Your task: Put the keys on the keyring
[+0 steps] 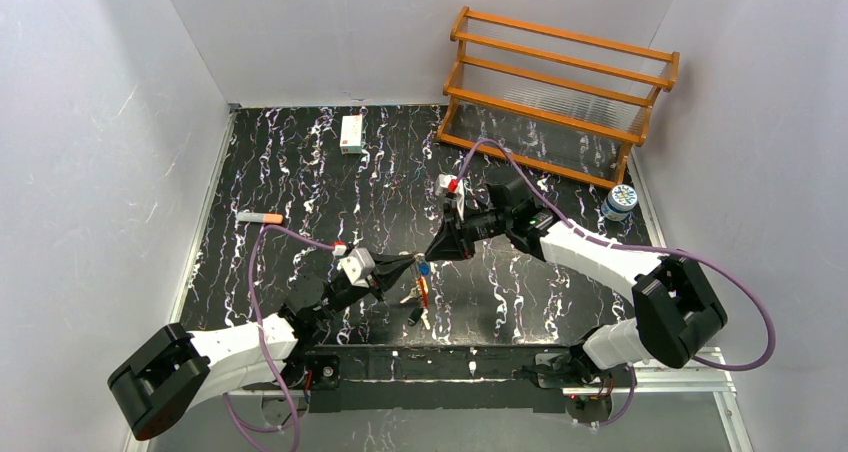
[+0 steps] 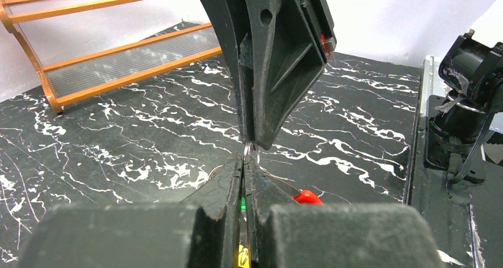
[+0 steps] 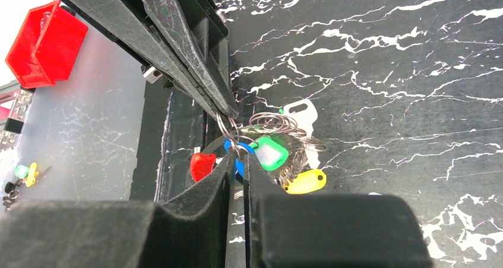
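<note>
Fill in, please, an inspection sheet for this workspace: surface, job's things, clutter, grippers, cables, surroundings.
Surface: table, black with white veins.
Job's things: keyring held between both grippers; green-tagged key, blue-tagged key and yellow tag clustered at it; whether threaded, cannot tell.
Clutter: white box, orange-tipped marker, small bottle.
Grippers: left gripper shut on the keyring wire; right gripper closing on the keyring wire.
Cables: purple cable on the left arm, another on the right.
Surroundings: wooden rack far right; white walls.
</note>
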`<state>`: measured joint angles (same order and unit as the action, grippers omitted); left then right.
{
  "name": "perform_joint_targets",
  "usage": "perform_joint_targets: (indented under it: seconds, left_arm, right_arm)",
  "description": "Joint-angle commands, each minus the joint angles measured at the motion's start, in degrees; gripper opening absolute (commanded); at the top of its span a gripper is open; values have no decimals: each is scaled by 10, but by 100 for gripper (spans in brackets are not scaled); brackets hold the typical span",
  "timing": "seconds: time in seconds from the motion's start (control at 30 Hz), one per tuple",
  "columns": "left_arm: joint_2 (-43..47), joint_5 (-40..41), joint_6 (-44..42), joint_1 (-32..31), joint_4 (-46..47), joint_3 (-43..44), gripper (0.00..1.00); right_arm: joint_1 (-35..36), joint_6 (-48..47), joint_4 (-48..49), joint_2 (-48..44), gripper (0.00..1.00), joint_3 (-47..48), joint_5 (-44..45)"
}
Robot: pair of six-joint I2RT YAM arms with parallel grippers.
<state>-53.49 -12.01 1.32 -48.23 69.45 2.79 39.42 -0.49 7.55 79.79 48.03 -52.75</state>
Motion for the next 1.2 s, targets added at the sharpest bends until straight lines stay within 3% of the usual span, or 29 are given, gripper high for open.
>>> perform_joint_targets:
  seconds: [0.0,0.1,0.2,0.43,0.63,1.03,1.17]
  left_arm:
    - [10,3,1,-2,31,-2,0]
    - [10,3,0,-2,32,-2,0]
    - [10,4,0,-2,32,-2,0]
    - [10,4,-1,-2,32,-2,0]
    - [9,4,-2,-2,32,-2,0]
    - [14,8,-3,-3,32,-4,0]
    - [15,9,-3,-2,31,-4,0]
  right_arm:
    - [1,15,26,3,16,12,-15]
    - [2,15,28,4,10,10,-15]
    - [2,16,28,2,10,12,-18]
    - [2,13,47,-21,37,-1,-36]
    - [2,31,71,-19,41,-2,-53]
    - [22,6,5,21,31,34,-7]
    - [22,6,-8,26,14,38,-1]
